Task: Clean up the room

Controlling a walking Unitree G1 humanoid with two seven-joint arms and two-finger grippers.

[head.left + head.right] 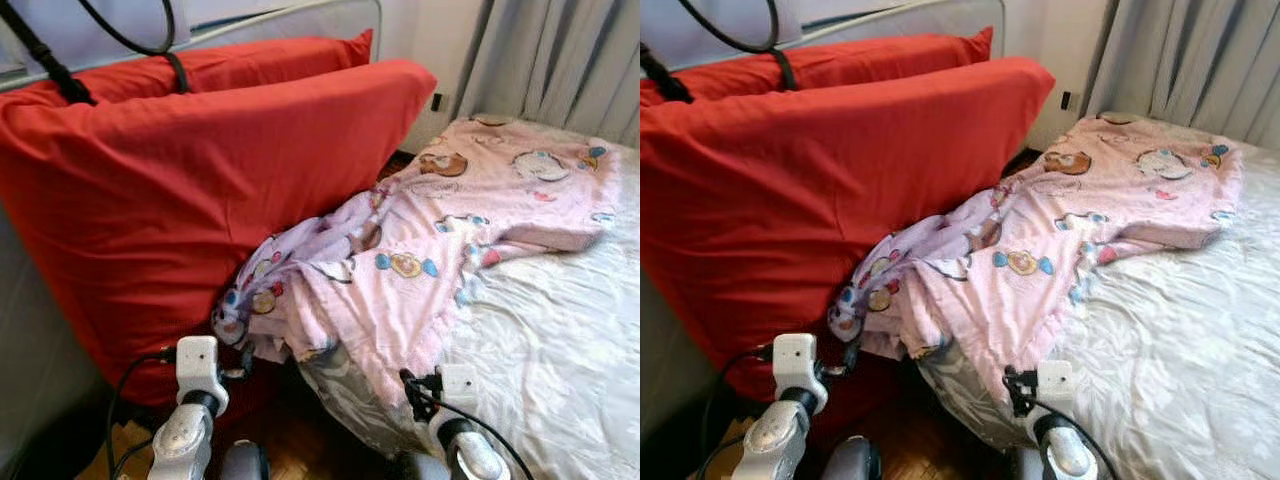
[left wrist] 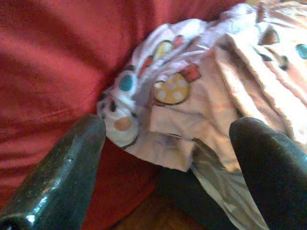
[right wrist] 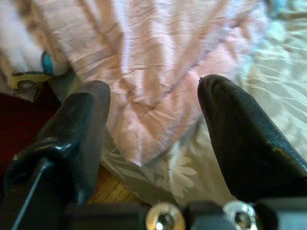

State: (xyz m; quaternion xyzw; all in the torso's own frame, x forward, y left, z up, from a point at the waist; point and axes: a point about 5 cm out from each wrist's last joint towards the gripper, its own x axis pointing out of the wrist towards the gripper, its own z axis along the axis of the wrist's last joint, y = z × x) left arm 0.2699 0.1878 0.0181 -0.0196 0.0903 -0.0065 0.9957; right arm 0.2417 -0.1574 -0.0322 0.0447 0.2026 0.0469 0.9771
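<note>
The pink cartoon-print blanket (image 1: 420,270) lies rumpled across the bed (image 1: 560,350), its bunched end spilling over the edge against the folded red mattress (image 1: 170,190); it looks light, limp and easy to pinch at that hanging corner. Both the left claw (image 2: 163,143) and right claw (image 3: 153,129) hover before the blanket, fingers apart and empty. The bed's far side is cut off.

rumpled pink cartoon-print blanket (image 1: 440,250) hanging off bed edge
</note>
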